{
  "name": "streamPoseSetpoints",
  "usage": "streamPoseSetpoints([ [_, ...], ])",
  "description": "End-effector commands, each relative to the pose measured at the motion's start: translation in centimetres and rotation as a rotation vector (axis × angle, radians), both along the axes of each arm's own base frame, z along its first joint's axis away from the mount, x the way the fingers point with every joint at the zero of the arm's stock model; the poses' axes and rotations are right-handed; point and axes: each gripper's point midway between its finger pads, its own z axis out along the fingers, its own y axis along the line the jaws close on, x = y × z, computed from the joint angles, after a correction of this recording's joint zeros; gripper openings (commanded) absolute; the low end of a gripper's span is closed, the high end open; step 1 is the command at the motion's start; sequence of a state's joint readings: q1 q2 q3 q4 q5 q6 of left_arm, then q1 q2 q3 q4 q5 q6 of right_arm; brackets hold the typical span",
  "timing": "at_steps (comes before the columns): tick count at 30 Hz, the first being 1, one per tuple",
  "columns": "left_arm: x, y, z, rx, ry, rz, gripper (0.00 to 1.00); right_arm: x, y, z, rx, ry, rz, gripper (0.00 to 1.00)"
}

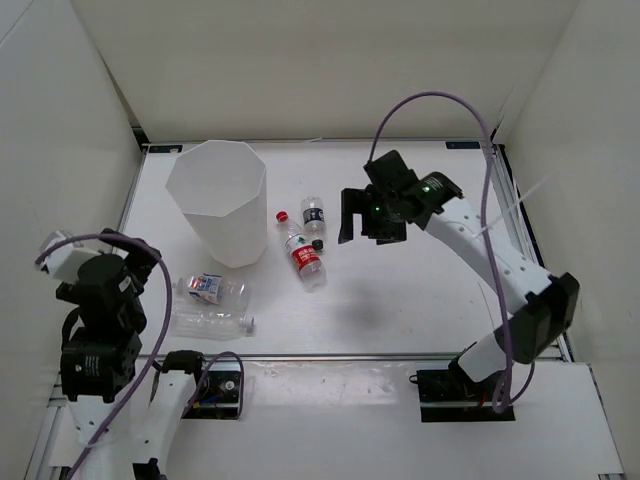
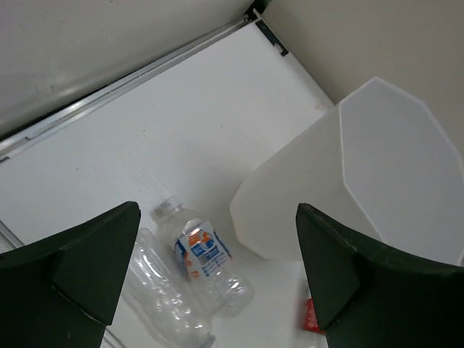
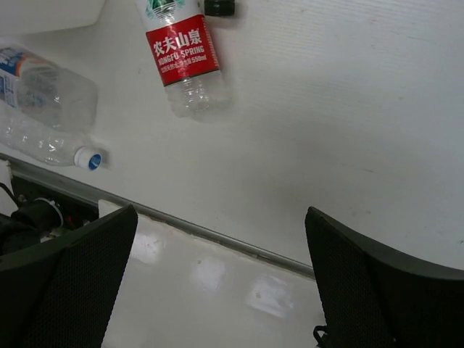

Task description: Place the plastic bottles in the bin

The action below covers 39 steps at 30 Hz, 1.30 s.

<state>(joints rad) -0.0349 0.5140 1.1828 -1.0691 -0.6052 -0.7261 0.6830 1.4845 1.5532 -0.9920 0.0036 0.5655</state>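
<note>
Hovering right arm point(image 1: 470, 240) outstretched near red-label bottle point(image 1: 308, 258), jaws wide; left arm point(image 1: 100, 305) folded.

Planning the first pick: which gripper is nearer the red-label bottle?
Right. The right gripper hovers just right of the red-label bottle; the left gripper sits far to its left.

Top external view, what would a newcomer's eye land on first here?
The tall white translucent faceted plastic bin stands upright at the rear left of the white table and dominates the scene. Just right of it lies a clear plastic bottle with a red label; nearer the arms lie a clear bottle with a blue-white label and an unlabelled clear bottle. The right gripper hangs open above the table.
</note>
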Motion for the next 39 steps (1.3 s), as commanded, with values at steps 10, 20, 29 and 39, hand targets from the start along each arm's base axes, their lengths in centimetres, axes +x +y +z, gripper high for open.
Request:
streamPoseSetpoints([
  [10, 3.2, -4.0, -4.1, 0.058, 0.176, -0.301, 0.99, 6.9, 10.9, -3.2, -0.002, 0.033, 0.269, 1.00],
  [20, 3.0, -3.5, -6.3, 0.125, 0.296, -0.327, 0.99, 16.4, 10.3, -7.3, -0.073, -0.094, 0.092, 1.00],
  [29, 3.8, -3.6, -7.2, 0.132, 0.324, -0.332, 0.99, 20.7, 11.5, -10.4, 0.049, -0.061, 0.067, 1.00],
  [39, 5.8, -4.2, -5.5, 0.126, 0.338, -0.365, 0.99, 19.1, 13.6, -15.8, 0.131, 0.114, 0.079, 1.00],
])
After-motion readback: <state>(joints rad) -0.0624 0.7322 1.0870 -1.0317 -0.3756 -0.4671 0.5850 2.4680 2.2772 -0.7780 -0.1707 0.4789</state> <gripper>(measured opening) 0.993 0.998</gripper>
